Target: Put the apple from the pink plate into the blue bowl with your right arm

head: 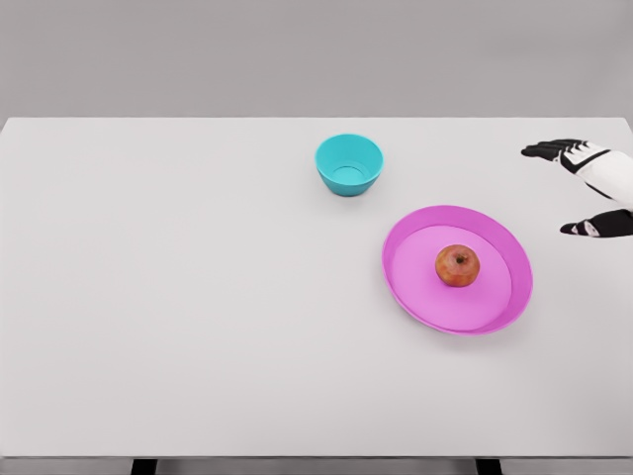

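Head view. Nearest lies the round, shallow pink plate [415,287] on the white tabletop [178,317]. The small red-orange apple [457,265] sits upright just right of the plate's middle, stem dimple up. Right of the plate and well apart from it, the white-and-black right hand [584,188] hovers with fingers spread, holding nothing. Beyond the plate, to its upper left, stands the small blue-green bowl [348,163], empty. The apple is probably light, rigid and smooth; it may roll, so grasp it from above around its widest girth.
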Controlling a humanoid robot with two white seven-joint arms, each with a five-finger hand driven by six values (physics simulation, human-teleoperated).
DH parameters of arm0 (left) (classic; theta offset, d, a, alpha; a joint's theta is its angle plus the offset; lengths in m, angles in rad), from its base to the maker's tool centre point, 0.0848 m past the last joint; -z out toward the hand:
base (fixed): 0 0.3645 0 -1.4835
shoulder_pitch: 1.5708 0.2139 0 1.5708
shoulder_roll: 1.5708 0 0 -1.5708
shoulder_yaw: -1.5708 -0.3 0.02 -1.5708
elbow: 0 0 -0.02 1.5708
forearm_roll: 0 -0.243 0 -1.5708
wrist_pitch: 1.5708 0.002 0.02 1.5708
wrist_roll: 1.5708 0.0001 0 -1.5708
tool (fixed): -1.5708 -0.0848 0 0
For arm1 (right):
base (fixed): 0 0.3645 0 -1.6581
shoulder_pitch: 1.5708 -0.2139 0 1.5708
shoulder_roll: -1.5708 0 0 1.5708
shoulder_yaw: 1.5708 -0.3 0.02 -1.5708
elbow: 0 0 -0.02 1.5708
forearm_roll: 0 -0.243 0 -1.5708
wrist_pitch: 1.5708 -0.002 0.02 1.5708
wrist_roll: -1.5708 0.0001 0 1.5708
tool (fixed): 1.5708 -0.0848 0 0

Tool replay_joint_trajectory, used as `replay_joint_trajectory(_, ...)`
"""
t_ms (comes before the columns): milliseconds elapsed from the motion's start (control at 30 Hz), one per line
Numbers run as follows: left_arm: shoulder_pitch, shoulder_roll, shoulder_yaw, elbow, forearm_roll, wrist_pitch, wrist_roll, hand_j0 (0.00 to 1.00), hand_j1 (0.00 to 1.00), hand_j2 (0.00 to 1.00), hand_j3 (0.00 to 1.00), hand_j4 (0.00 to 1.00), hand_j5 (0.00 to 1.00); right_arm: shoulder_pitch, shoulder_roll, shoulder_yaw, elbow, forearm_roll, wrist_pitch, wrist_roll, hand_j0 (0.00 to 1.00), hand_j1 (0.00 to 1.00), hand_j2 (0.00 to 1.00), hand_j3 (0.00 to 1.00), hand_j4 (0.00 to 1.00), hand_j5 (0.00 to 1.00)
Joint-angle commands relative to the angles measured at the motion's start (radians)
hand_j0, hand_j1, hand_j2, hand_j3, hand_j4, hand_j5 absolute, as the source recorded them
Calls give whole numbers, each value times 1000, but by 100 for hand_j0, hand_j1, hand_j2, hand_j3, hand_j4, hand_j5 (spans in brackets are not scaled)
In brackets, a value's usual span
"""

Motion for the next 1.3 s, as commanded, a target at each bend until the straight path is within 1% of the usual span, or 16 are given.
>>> replay_joint_trajectory(0, 0, 0, 0, 0, 0, 0, 0, 100, 100, 100, 100, 100, 100, 0, -1, 1, 2, -7, 1, 0, 100, 100, 100, 100, 100, 100)
replay_joint_trajectory(100, 0, 0, 0, 0, 0, 0, 0, 100, 100, 100, 100, 100, 100, 3, 13, 4, 9, -10, 1, -4, 100, 100, 100, 100, 100, 100)
replay_joint_trajectory(133, 0, 0, 0, 0, 0, 0, 0, 100, 100, 100, 100, 100, 100, 6, 29, 12, 35, -10, 1, -4, 100, 100, 100, 100, 100, 100)
replay_joint_trajectory(300, 0, 0, 0, 0, 0, 1, 0, 100, 100, 100, 100, 100, 100, 0, 34, 49, 14, -2, 1, 12, 100, 100, 100, 100, 100, 100)
replay_joint_trajectory(333, 0, 0, 0, 0, 0, 1, 0, 100, 100, 100, 100, 100, 100, -12, 34, 49, 14, 4, 1, 91, 100, 100, 100, 100, 100, 100)
replay_joint_trajectory(400, 0, 0, 0, 0, 0, 0, 0, 100, 100, 100, 100, 100, 100, -46, 36, 49, 8, 4, 1, 205, 100, 100, 100, 100, 100, 100)
replay_joint_trajectory(433, 0, 0, 0, 0, 0, 0, 0, 100, 100, 100, 100, 100, 100, -51, 42, 49, -4, 4, 1, 233, 100, 100, 100, 100, 100, 100)
replay_joint_trajectory(500, 0, 0, 0, 0, 0, 0, 0, 100, 100, 100, 100, 100, 100, -72, 83, 49, -30, 4, 1, 349, 100, 100, 100, 100, 100, 100)
replay_joint_trajectory(533, 0, 0, 0, 0, 0, 0, 0, 100, 100, 100, 100, 100, 100, -77, 89, 49, -30, 4, 1, 368, 100, 100, 100, 100, 100, 100)
replay_joint_trajectory(667, 0, 0, 0, 0, 0, 0, 0, 100, 100, 100, 100, 100, 100, -89, 102, 52, -34, 4, 1, 377, 100, 100, 100, 100, 100, 100)
replay_joint_trajectory(733, 0, 0, 0, 0, 0, 0, 0, 100, 100, 100, 100, 100, 100, -107, 128, 70, -30, 7, 1, 378, 100, 100, 100, 100, 100, 100)
replay_joint_trajectory(833, 0, 0, 0, 0, 0, 0, 0, 100, 100, 100, 100, 100, 100, -146, 134, 135, -4, 19, 1, 378, 100, 100, 100, 100, 100, 100)
replay_joint_trajectory(900, 0, 0, 0, 0, 0, 0, 0, 100, 100, 100, 100, 100, 100, -150, 148, 139, 17, 33, 1, 378, 100, 100, 100, 100, 100, 100)
replay_joint_trajectory(967, 0, 0, 0, 0, 0, 0, 0, 100, 100, 100, 100, 100, 100, -152, 149, 142, 14, 50, 1, 380, 100, 100, 100, 100, 100, 100)
replay_joint_trajectory(1133, 0, 0, 1, 0, 0, 0, 0, 100, 100, 100, 100, 100, 100, -184, 163, 201, 20, 70, 1, 380, 100, 100, 100, 100, 100, 100)
replay_joint_trajectory(1267, 0, 0, 1, 0, 0, 0, 0, 100, 100, 100, 100, 100, 100, -189, 168, 205, 26, 82, 1, 380, 100, 100, 100, 100, 100, 100)
